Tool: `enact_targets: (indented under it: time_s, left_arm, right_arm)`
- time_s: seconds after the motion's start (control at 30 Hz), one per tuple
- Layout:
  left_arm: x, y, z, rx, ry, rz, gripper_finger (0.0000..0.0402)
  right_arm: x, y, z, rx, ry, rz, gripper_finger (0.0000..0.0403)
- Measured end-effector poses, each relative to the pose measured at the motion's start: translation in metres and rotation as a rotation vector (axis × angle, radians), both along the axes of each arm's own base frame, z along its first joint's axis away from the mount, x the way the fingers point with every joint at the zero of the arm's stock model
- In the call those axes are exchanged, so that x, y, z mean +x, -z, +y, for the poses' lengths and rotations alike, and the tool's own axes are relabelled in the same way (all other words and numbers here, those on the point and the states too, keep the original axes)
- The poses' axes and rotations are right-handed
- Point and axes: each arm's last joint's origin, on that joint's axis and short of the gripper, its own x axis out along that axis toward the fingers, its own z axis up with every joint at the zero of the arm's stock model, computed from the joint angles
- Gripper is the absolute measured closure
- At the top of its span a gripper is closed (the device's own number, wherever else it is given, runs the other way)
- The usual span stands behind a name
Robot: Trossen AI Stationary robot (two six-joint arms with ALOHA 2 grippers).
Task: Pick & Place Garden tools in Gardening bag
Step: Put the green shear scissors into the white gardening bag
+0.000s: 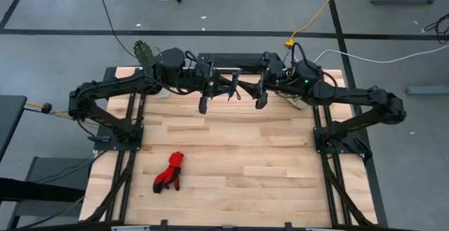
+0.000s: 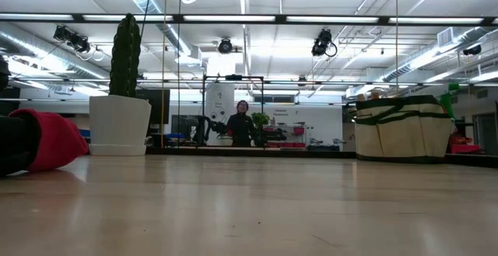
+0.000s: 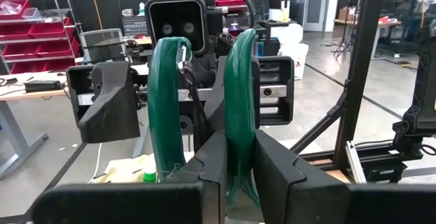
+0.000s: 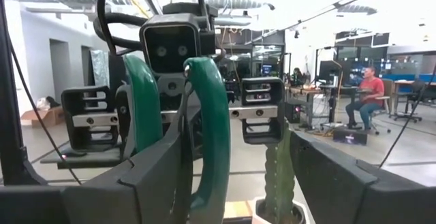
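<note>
Red against the pale wood, the gloves (image 1: pixel 170 173) lie crumpled near the bench's (image 1: pixel 245 154) front-left corner. We judge them a garden tool not yet packed. At the far-left corner stands the cactus pot (image 2: pixel 119 124), which is no part of the job.

Along the far edge, the left gripper (image 1: pixel 203 106) and the right gripper (image 1: pixel 261 102) face each other near the middle. In the left wrist view, the jaws are clamped on one green handle (image 3: pixel 238 115) of the pruning shears (image 2: pixel 401 128). In the right wrist view, the jaws stand apart with the other handle (image 4: pixel 208 115) inside the gap but not pinched.

We read this as passing the shears from the left gripper to the right. The low view shows the beige bag on the bench towards its far-right side.
</note>
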Motion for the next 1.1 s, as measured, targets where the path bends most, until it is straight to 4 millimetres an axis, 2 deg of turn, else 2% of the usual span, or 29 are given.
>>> enact_targets:
  time_s: [0.63,1.1]
  left_arm:
    - [0.0,0.0001,-0.0002,-0.002,0.002,0.001,0.0347]
    - [0.0,0.0001,0.0,-0.006,0.001,0.001,0.0347]
  right_arm:
    - [0.0076,0.0036,-0.0017,-0.005,0.002,-0.02,0.013]
    - [0.0076,0.0036,-0.0015,-0.007,-0.001,-0.021,0.0224]
